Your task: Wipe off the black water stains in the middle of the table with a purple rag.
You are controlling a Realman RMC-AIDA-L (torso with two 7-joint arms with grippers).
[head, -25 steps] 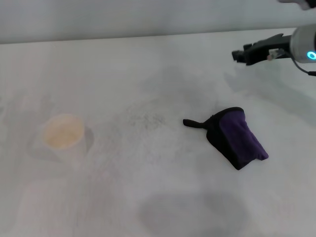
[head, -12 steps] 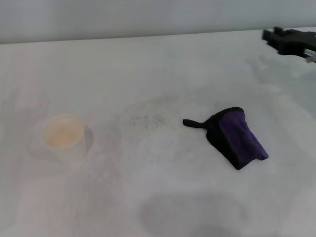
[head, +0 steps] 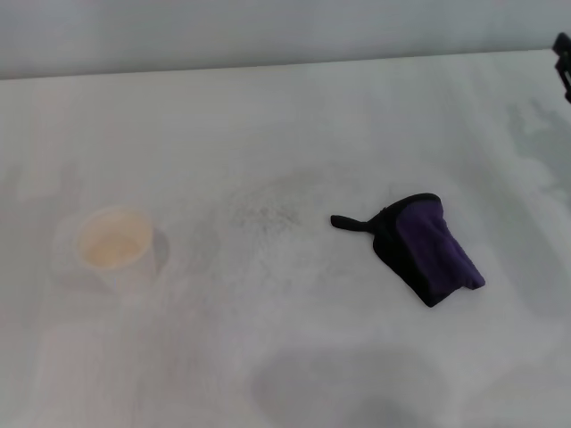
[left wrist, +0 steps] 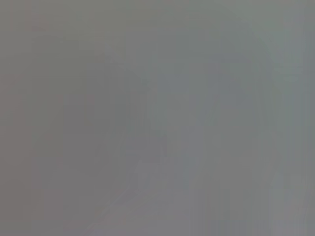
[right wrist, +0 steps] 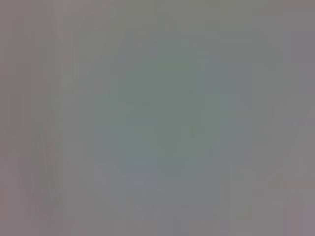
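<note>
**A:** Head view: rag (head: 429, 248) lies bunched on the table (head: 294, 107), right of centre, black loop tab pointing left. Nothing touching it.

**B:** Stain?

**A:** No dark blot visible. Only faint grey speckled smudges (head: 259, 214) near mid-table, just left of the rag's tab. Not touching the rag.

**B:** Grippers?

**A:** Right gripper (head: 563, 55) is a black sliver at the far right edge of the head view, near the table's back edge, well apart from the rag. Can't tell how its jaws stand, too little of it in frame. Nothing seen in its grasp. Left gripper isn't in any view.

**B:** Wrist cams?

**A:** Both show flat grey blur, nothing to make out.

**B:** Anything else on the table?

**A:** Pale cup (head: 114, 246) on the left side, upright, yellowish inside. Well apart from the rag and the smudges.
</note>
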